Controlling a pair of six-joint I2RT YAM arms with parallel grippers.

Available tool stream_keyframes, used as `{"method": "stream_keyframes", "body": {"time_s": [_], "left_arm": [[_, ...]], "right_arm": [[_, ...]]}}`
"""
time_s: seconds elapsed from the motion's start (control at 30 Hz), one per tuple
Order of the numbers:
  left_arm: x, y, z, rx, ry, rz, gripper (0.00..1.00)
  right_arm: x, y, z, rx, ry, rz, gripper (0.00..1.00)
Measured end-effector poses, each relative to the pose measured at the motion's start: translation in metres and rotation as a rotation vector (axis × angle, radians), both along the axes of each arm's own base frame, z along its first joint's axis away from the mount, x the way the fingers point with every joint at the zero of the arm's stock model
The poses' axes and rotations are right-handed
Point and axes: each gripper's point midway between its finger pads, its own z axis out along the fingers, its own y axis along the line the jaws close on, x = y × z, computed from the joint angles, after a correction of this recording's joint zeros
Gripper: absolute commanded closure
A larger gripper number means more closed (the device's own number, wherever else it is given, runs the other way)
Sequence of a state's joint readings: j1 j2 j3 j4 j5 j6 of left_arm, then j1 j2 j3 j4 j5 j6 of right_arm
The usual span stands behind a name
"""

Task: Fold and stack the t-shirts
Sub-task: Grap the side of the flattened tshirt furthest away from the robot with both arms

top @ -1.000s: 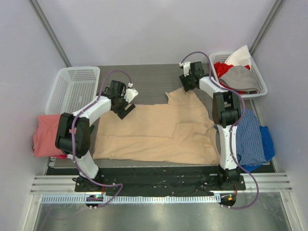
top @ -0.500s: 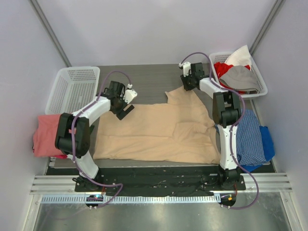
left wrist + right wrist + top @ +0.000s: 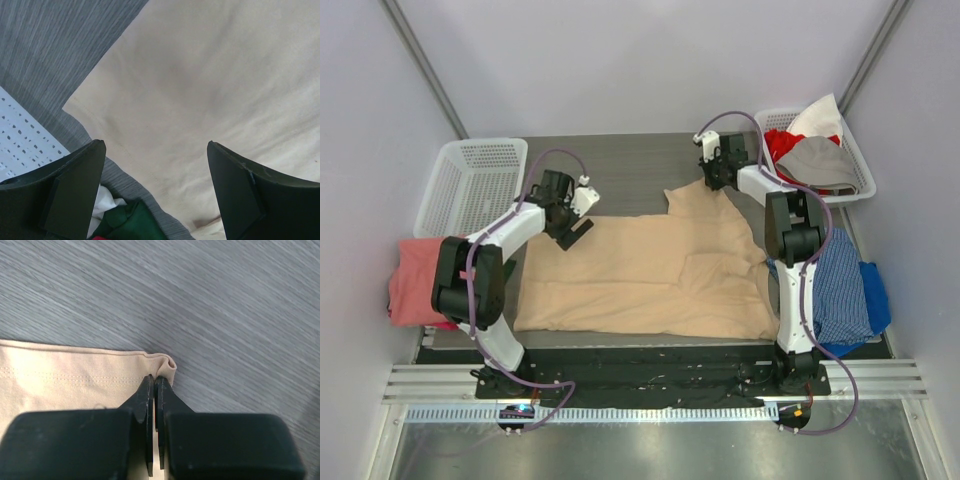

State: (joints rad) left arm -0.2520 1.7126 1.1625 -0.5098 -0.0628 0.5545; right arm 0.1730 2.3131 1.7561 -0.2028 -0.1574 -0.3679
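- Hardly stirred since a second ago: tan t-shirt (image 3: 650, 270), flat mid-table between both arms.
- Edged left over its far-left corner: left gripper (image 3: 155, 146), fingers spread wide, empty.
- Clenched on the far sleeve's hem corner: right gripper (image 3: 154, 381).
- Only a thin bunched edge pinched; likely to slip out under a hard pull, or drag the cloth askew.
- Well apart at table's left edge: salmon-pink t-shirt (image 3: 418, 283).

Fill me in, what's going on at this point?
A tan t-shirt lies spread across the table. The right gripper is shut on the shirt's far hem corner. The left gripper hangs open above the shirt's far left edge, gripping nothing. A salmon-pink t-shirt sits at the table's left side.
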Motion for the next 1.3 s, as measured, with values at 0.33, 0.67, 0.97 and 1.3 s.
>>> {"method": "stream_keyframes", "body": {"time_s": [0.33, 0.67, 0.97, 1.3], "left_arm": [[0.026, 0.036, -0.031, 0.012, 0.046, 0.096, 0.13], [0.068, 0.041, -0.024, -0.051, 0.009, 0.114, 0.14], [0.077, 0.045, -0.018, -0.104, 0.025, 0.121, 0.19], [0.068, 0.057, -0.038, -0.092, 0.143, 0.156, 0.20]], "right_arm": [[-0.020, -0.018, 0.000, -0.044, 0.040, -0.020, 0.99], [-0.032, -0.026, -0.001, -0.089, 0.054, -0.018, 0.99], [-0.039, -0.035, -0.001, -0.143, 0.049, -0.018, 0.99], [-0.044, -0.052, -0.001, -0.189, 0.031, -0.045, 0.99]]}}
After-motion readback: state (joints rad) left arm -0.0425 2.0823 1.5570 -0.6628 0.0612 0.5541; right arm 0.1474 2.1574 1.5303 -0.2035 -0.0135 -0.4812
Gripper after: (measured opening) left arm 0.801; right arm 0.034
